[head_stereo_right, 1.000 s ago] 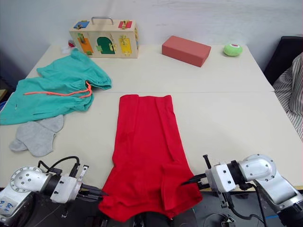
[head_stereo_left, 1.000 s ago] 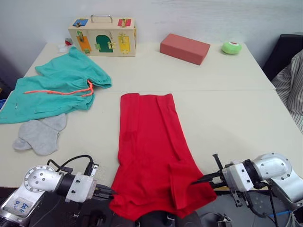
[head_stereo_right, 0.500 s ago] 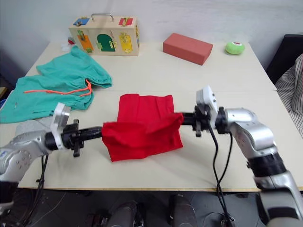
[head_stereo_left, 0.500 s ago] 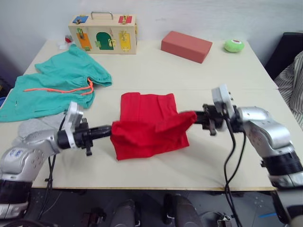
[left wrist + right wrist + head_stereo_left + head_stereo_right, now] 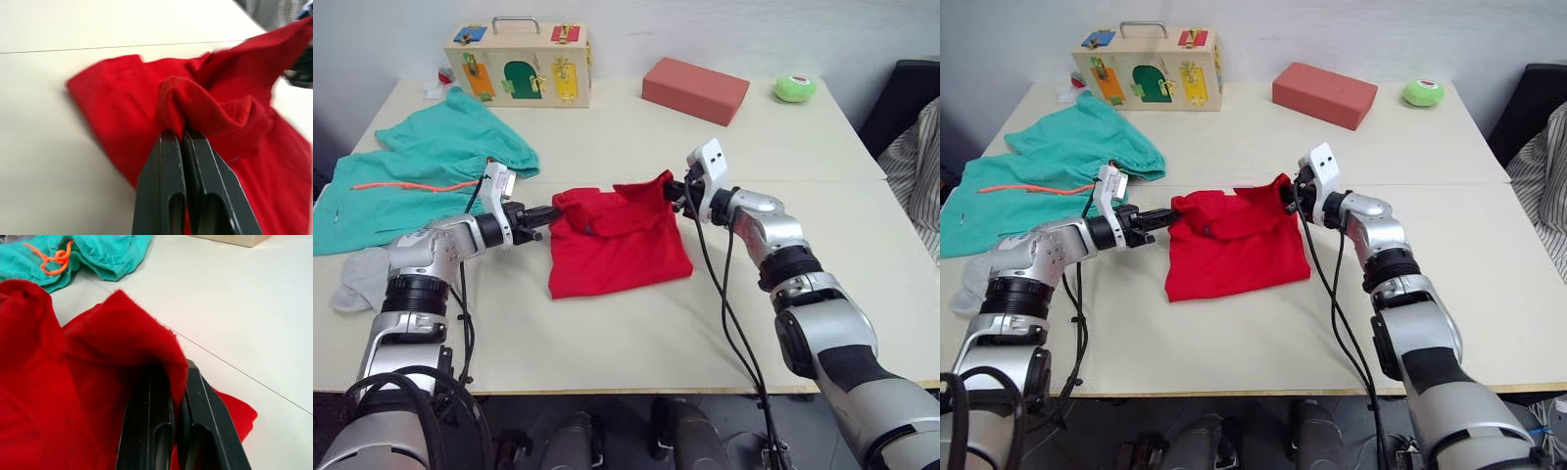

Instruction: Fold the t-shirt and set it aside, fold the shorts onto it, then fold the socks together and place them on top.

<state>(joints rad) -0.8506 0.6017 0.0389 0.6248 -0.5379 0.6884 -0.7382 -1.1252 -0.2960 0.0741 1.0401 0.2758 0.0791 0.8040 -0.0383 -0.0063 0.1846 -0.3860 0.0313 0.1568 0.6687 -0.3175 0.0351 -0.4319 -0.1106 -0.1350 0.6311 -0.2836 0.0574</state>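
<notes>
Item: t-shirt, red, soft cloth, folded in half and lying at the middle of the table, which serves as landmark for every entry here. Left gripper: fingers pressed together on a bunched corner of the shirt at its left far edge. Right gripper: fingers closed, pinching the right far corner, which stands up in a peak. Handling, as a judgement: you have a light, limp fabric that sags between the two holds and creases readily; it will not hold a shape, so take it by edges and corners, both sides level, and lay it flat before you let go. Item: shorts, teal with an orange cord, spread on the table's far left area, just apart from the shirt. Item: socks, grey, at the table's left edge, nearer than the shorts. Other stock along the table's far edge: wooden latch box, red-brown block, green ball.
</notes>
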